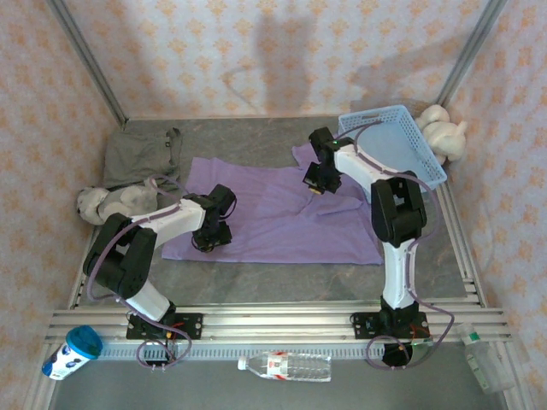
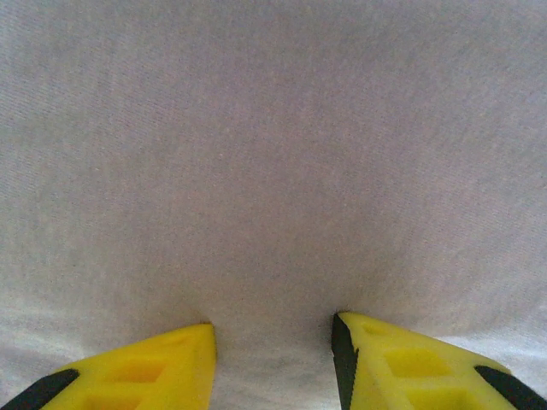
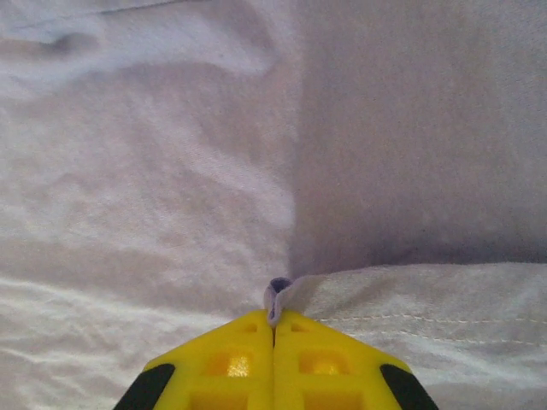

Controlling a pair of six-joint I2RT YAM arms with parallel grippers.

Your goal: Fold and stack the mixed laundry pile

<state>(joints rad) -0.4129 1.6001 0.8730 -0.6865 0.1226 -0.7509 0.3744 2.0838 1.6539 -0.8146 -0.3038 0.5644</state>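
The bench (image 1: 282,273) carried the purple T-shirt (image 1: 273,218) spread flat at its middle, unfolded. The grey garment (image 1: 141,154) lay folded at the far left corner. The right end effector (image 3: 273,320) was clamped on a pinch of the shirt. The left end effector (image 2: 273,329) rested on the shirt, fingers apart. Folding looked barely begun, stacking untouched.

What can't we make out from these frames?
- Top view: the left tool hides its own tips, so contact with the purple T-shirt is unclear.
- Right wrist view: the right tool is shut on a shirt fold; the number of layers inside the pinch is hidden.
- Left wrist view: too close to tell which part of the shirt this is.
- Top view: the grey garment is folded, so its type is unclear.
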